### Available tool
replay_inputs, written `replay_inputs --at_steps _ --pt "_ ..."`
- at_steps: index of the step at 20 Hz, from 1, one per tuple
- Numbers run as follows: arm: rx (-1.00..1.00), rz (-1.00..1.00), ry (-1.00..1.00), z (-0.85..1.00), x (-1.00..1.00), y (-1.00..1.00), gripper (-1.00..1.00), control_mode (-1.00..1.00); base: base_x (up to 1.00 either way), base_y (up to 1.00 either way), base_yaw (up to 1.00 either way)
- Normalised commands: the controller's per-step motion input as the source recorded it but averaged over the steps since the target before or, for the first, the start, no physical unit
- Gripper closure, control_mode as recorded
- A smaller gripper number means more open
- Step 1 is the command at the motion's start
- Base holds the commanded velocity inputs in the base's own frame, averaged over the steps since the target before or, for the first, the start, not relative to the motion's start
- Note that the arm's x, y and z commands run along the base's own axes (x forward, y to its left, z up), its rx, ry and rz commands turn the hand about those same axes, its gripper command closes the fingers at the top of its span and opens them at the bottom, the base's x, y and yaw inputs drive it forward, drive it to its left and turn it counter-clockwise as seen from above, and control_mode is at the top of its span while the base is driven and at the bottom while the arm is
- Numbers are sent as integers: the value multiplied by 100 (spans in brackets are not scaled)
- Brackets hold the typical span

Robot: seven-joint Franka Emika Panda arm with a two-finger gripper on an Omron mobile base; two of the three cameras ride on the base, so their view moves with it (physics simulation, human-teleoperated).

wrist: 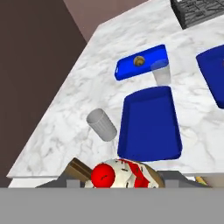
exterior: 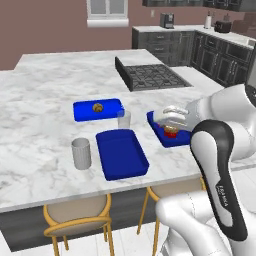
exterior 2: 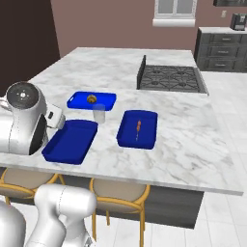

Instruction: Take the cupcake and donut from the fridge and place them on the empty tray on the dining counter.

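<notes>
Grey cup (exterior: 81,153), clear glass (exterior: 124,120), stovetop (exterior: 152,76), stools (exterior: 77,216).

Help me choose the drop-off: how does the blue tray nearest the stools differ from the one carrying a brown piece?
The near tray is empty; the far tray holds a small brown piece. The near tray looks wider and deeper, the far tray slimmer. The near tray's long side runs front to back, the far tray's across. Both are deep blue and rectangular.
</notes>
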Motion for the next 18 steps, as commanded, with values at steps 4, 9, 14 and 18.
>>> replay_inputs --at_steps 4,9,14,18 --pt "0 12 12 -74 78 67 100 -100 0 0 0" --pt "-10 -1 5 -29 75 58 100 -100 0 0 0" --pt "-5 -2 0 -38 55 3 100 -100 0 0 0" --pt "-2 0 0 -49 46 0 100 -100 0 0 0"
